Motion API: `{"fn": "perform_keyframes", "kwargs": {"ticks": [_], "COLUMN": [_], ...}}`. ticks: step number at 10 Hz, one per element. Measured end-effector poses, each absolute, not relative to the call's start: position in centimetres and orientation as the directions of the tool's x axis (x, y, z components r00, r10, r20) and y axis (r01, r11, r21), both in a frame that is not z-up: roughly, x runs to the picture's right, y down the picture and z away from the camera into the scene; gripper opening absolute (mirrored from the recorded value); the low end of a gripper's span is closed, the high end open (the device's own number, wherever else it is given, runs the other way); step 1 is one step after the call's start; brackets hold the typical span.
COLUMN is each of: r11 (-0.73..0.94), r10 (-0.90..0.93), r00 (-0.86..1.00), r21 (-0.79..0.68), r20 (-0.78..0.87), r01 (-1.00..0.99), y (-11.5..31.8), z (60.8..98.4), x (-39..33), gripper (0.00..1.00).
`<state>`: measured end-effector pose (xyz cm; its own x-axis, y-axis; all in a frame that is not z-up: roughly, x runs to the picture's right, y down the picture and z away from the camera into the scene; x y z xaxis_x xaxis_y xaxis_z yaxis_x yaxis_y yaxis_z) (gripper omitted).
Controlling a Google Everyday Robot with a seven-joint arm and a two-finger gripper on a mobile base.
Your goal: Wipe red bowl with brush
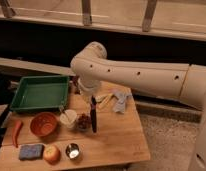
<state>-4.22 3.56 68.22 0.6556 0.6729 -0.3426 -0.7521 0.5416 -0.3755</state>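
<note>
The red bowl [44, 124] is a round orange-red bowl on the wooden table [116, 137], at the left in front of the green tray. My gripper [90, 98] hangs under the white arm above the middle of the table. It is shut on the top of the brush [93, 116], a slim black stick pointing down, its lower end just right of the berry bowl. The brush is well to the right of the red bowl, with the white cup [69, 118] between them.
A green tray [40, 92] lies at the back left. A small bowl of red berries [84, 121] stands beside the cup. A red chili [16, 133], blue sponge [30, 151], apple [52, 154] and metal cup [72, 150] line the front left. A grey cloth [120, 101] and a pale utensil [103, 98] lie at the back right.
</note>
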Motion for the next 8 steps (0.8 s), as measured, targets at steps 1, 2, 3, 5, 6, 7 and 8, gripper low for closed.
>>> {"fn": "perform_keyframes", "kwargs": {"ticks": [1, 2, 3, 5, 6, 7, 8], "r11": [0.545, 0.556, 0.582, 0.625, 0.65, 0.68, 0.702], "r10": [0.67, 0.664, 0.646, 0.608, 0.58, 0.54, 0.509], "r00": [0.659, 0.669, 0.698, 0.749, 0.781, 0.819, 0.846], "r21": [-0.375, -0.378, -0.392, -0.424, -0.446, -0.473, -0.491], "r20": [-0.342, -0.332, -0.31, -0.263, -0.232, -0.194, -0.161], "r01": [-0.749, -0.74, -0.713, -0.656, -0.615, -0.561, -0.516], "y": [3.6, 3.6, 3.8, 4.2, 4.6, 5.6, 6.3], "z": [68.2, 68.1, 67.9, 67.5, 67.0, 66.3, 65.6], "x": [-4.2, -4.4, -5.6, -9.1, -11.5, -14.1, -16.1], "gripper": [0.0, 0.0, 0.0, 0.0, 0.0, 0.0, 0.0]}}
